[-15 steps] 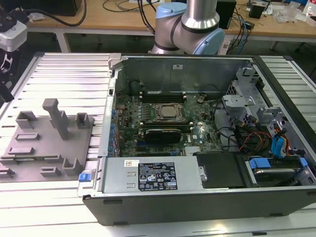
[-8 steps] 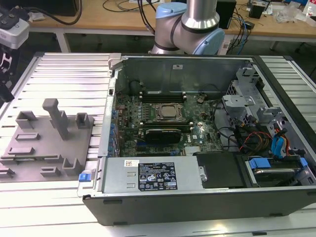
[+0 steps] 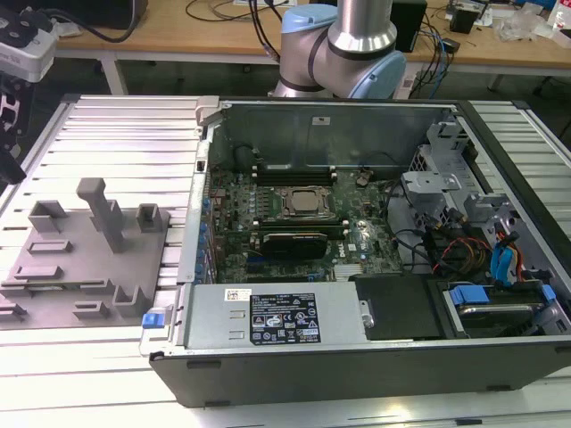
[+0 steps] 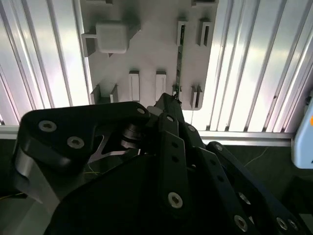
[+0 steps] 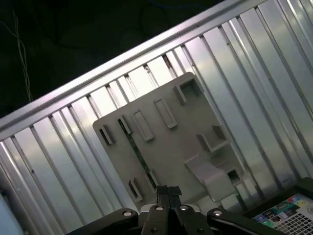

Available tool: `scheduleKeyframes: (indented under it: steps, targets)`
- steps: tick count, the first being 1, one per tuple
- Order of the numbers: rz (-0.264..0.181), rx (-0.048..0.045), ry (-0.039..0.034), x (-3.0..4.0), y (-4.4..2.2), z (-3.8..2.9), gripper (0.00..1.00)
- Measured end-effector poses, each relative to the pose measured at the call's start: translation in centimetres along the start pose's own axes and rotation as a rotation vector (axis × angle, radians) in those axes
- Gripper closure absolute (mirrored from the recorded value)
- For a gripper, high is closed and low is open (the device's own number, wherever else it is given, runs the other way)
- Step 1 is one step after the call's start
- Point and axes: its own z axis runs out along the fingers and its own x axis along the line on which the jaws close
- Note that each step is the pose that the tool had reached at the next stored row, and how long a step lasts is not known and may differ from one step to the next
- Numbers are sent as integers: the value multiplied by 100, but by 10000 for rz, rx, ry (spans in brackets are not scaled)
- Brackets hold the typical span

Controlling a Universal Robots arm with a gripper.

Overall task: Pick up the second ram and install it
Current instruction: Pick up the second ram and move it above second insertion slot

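Fingers of the gripper sit pressed together with nothing between them, poised high above the gray fixture in both wrist views. The second ram stands on edge in the fixture's slots, a thin green line running toward the fingertips, not yet touched.

Judged from here, the danger lies in the fit. Closed jaws lowered onto the stick would strike its top edge rather than straddle it. A grip taken off-centre or askew could tilt the board, jam it against the slot posts just beside it, or let it slip. The narrow edge leaves little to hold.

At the exterior view's left, the fixture rests on a ribbed aluminium table. The open computer case lies at that view's right, its motherboard exposed beside loose cables that could snag a carried stick. On the far side the arm base rises before wooden benches strewn with wires.
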Motion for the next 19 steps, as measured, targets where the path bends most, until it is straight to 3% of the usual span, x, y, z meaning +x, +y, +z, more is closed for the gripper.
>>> scheduleKeyframes:
  steps: [2, 14, 19]
  targets:
    - [-430, -5, 2, 0, 0, 0, 89]
    - [-1774, -20, 8, 0, 0, 0, 89]
    - [-2588, -28, 12, 0, 0, 0, 89]
